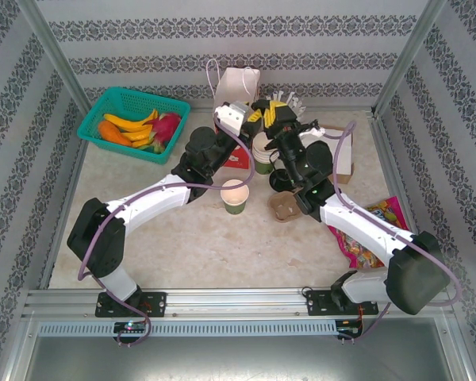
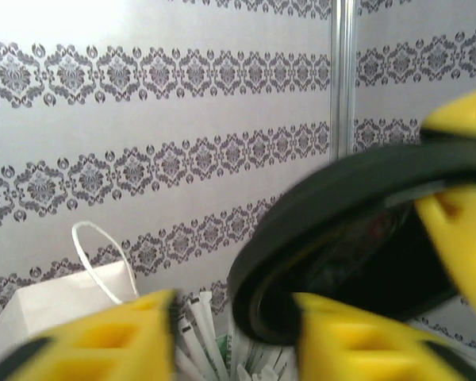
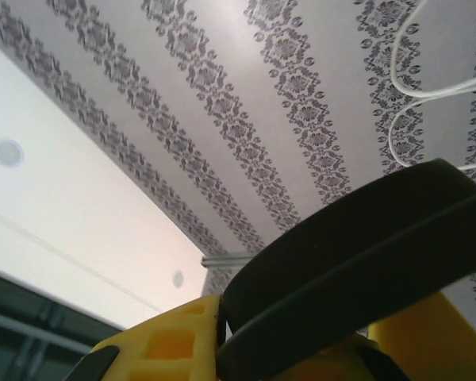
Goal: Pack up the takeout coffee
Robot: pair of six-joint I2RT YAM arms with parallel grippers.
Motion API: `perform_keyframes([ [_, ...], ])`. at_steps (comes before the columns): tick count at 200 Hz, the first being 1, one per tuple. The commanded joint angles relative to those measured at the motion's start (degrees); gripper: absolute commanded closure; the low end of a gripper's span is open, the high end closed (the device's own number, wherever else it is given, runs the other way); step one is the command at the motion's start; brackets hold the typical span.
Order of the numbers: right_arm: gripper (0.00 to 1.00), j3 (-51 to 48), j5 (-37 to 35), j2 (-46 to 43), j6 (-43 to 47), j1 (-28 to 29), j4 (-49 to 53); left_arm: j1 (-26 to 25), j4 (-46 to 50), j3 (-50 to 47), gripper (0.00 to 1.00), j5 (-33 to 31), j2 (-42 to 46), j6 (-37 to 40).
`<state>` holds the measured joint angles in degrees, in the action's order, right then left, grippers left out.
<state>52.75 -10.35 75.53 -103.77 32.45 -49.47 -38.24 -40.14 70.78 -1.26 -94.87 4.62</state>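
The takeout coffee's cup [image 1: 235,196], green with a cream rim, stands uncovered on the table ahead of the arms. A round black lid [image 3: 357,262] is held up in the air at the back, with my right gripper [image 3: 301,329] shut on its edge. In the top view that gripper [image 1: 276,119] meets my left gripper [image 1: 256,113] above the cup stack. In the left wrist view the lid [image 2: 341,214] hangs tilted, its lower rim between the spread fingers of my open left gripper [image 2: 234,321]. The right gripper's yellow fingers [image 2: 460,230] clamp the lid's right side.
A white paper bag [image 1: 239,83] and a holder of white sticks [image 2: 194,337] stand just behind the grippers. Stacked cups [image 1: 262,155], loose black lids [image 1: 282,178] and a brown cup carrier [image 1: 284,208] lie below them. A teal fruit basket [image 1: 95,127] sits back left, a snack bag [image 1: 377,218] right.
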Motion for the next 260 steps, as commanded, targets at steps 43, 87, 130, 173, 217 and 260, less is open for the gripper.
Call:
perform_keyframes([
  [43,1.00,-3.64,34.24,-9.48,42.74,-11.91,14.65,1.61,13.78,-11.68,0.01,14.44,14.83,-7.30],
  [87,1.00,0.09,47.76,-15.48,73.08,-15.22,40.81,3.77,28.88,-12.76,0.00,19.31,22.83,-10.06],
  [130,1.00,-0.49,61.25,-16.10,81.89,-15.00,42.39,5.17,37.23,-9.61,0.00,30.56,25.11,-8.00],
  [173,1.00,0.68,67.08,-16.74,87.09,-14.40,45.87,7.21,44.36,-5.09,0.02,41.58,24.65,-4.93],
  [217,1.00,1.63,71.87,-16.82,89.41,-14.00,47.99,8.88,57.17,2.01,0.14,46.47,21.60,2.10],
  [260,1.00,3.58,74.10,-16.71,96.10,-12.53,56.27,8.92,65.00,9.41,0.23,53.91,17.23,7.94],
])
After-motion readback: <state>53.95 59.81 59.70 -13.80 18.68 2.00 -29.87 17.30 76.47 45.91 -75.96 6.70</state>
